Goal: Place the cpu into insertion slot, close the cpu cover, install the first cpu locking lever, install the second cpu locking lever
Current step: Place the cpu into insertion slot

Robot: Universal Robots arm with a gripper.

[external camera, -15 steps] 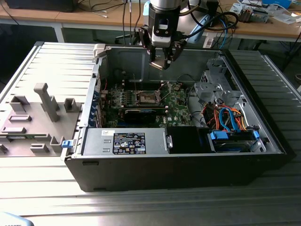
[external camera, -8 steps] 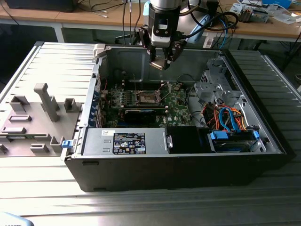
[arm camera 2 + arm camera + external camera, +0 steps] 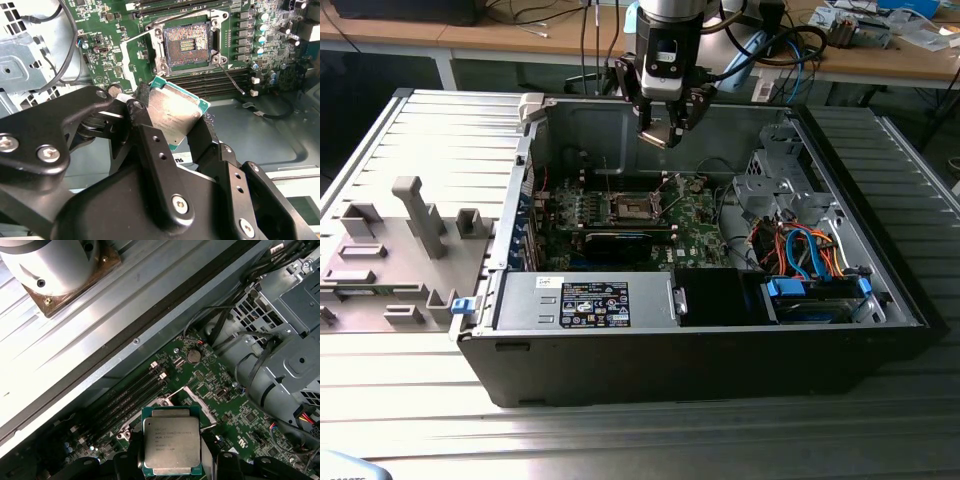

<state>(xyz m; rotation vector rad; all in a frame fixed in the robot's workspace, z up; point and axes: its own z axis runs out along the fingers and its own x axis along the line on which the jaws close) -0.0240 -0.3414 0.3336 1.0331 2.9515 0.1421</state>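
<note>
Pincer (image 3: 172,124) pinching cpu (image 3: 171,445) by its edges | held above motherboard (image 3: 107,67) | insertion slot (image 3: 187,45) uncovered, apart from cpu

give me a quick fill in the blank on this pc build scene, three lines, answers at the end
1. The gripper holds the cpu in the air ____ the motherboard.
2. The insertion slot is ____, with its dark centre bare.
3. The motherboard's colour is ____.

Missing words: above; empty; green
</note>
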